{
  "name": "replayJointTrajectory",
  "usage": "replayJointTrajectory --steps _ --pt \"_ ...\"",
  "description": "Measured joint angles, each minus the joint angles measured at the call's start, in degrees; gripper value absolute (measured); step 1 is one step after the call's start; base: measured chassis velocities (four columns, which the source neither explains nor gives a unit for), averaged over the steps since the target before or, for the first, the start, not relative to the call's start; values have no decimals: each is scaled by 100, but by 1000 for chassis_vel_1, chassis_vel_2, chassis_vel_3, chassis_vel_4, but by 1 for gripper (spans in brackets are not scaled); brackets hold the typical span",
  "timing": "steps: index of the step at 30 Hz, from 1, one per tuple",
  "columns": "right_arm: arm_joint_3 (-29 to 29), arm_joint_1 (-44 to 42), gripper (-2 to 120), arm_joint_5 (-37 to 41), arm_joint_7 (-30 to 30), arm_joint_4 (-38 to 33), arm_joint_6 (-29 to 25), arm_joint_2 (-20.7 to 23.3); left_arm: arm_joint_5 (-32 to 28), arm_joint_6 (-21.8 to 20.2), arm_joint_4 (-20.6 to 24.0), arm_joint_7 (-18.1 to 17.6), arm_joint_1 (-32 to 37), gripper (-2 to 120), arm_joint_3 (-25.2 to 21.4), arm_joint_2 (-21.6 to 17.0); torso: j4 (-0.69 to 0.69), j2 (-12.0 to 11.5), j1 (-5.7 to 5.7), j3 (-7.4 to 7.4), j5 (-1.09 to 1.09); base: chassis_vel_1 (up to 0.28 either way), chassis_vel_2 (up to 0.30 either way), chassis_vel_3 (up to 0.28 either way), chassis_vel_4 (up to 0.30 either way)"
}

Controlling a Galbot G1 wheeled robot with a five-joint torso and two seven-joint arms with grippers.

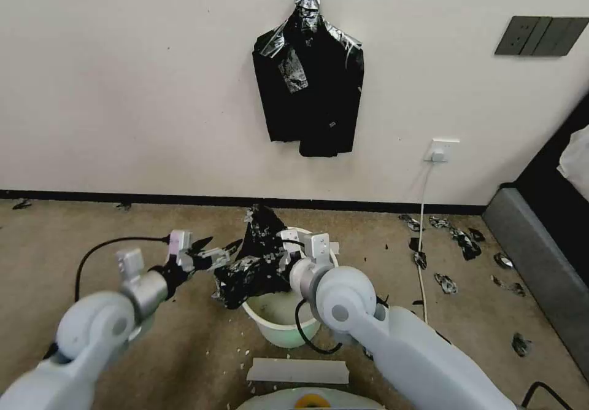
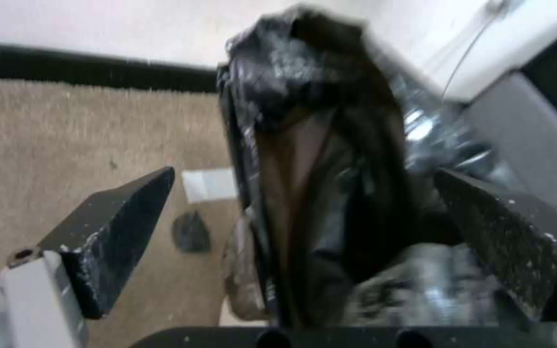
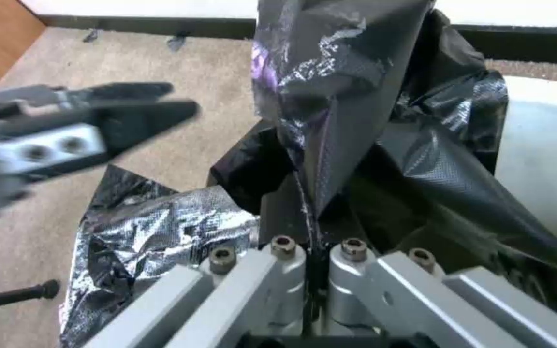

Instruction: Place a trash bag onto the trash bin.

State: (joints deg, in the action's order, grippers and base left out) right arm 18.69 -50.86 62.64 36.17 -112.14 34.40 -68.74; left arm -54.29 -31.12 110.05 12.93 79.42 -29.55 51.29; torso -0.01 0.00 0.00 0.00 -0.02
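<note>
So the trash bag is bunched up over the left side of the trash bin, which sits on the carpet near the wall. Part of the bag pokes up in a crumpled peak above the rim, part spills down over the bin's left edge — it isn't spread across the mouth. The bag and the right arm hide most of the rim, so only the front wall and a bit of the pale inside are visible.

The right gripper is over the bin, and in the right wrist view its fingers are pressed together on a fold of the bag — the actual fingertips are buried in plastic, can't make them out.

The left gripper is just left of the bag with its fingers spread wide. In the left wrist view the bag hangs in the gap between them, very blurry, and I can't tell if either finger touches it.

A bundle of black bags hangs on the wall behind, and small black scraps litter the carpet to the right.
</note>
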Motion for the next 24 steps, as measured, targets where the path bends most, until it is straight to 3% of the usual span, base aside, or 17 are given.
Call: replayJointTrajectory --steps 9,24 --pt "-54 -30 0 -20 -1 -8 -4 -19 15 -80 -527 369 -650 99 667 -515 1 0 0 0 1 0 0 0 0" --pt "-71 -88 0 -28 -1 -76 -6 20 89 -93 -1128 462 -1699 91 1928 -511 0 0 0 0 1 0 0 0 0"
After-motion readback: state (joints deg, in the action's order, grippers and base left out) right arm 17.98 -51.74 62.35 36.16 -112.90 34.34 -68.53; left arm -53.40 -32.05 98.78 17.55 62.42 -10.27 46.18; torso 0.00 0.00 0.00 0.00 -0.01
